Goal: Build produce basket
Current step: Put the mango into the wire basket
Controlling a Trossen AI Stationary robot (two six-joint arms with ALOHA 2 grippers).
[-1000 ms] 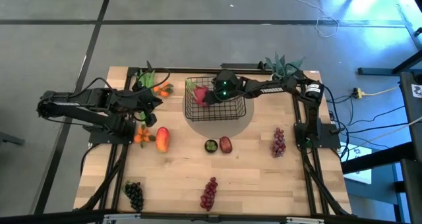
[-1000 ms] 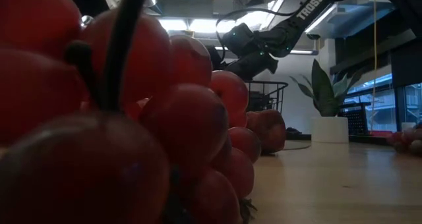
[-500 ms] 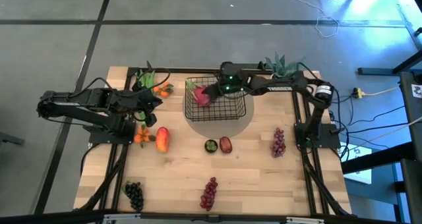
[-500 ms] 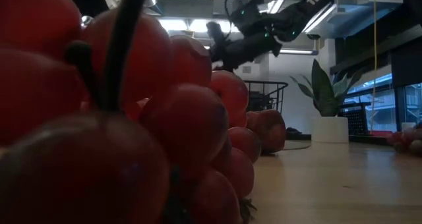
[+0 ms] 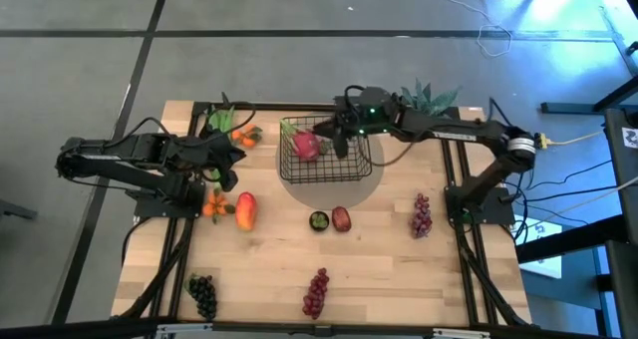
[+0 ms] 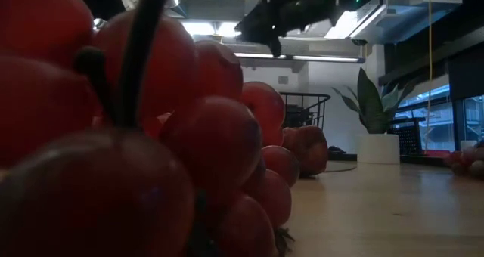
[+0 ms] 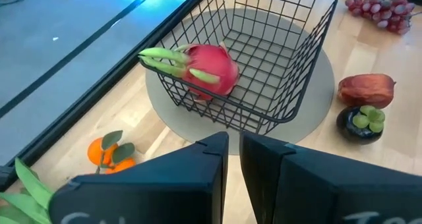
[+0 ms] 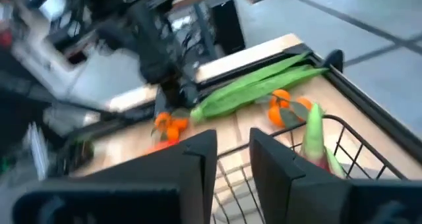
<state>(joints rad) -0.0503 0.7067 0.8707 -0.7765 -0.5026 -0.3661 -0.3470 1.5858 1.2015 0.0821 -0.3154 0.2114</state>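
Note:
The black wire basket (image 5: 345,166) (image 7: 283,33) stands on a round grey mat (image 5: 329,187) at the table's far middle. A pink dragon fruit (image 5: 306,146) (image 7: 212,69) lies on the basket's floor against its left wall. My right gripper (image 5: 327,132) (image 8: 232,151) hangs high above the basket's far part, narrowly open with nothing between its fingers. It shows at the top of the low view (image 6: 263,24). My left gripper (image 5: 237,158) (image 7: 234,148) waits shut left of the basket, above the table.
Loose produce lies around: a leafy green stalk (image 5: 221,118), oranges (image 5: 244,135) (image 5: 216,205), a mango (image 5: 245,210), a green fruit (image 5: 318,219), a red fruit (image 5: 341,218), red grapes (image 5: 422,215) (image 5: 317,291) and dark grapes (image 5: 203,294). A potted plant (image 5: 429,98) stands far right.
My right gripper has risen from just over the dragon fruit in the basket to well above the basket's rim, drawing back a little toward the table's right and rolling about its own axis. The dragon fruit has stayed in the basket.

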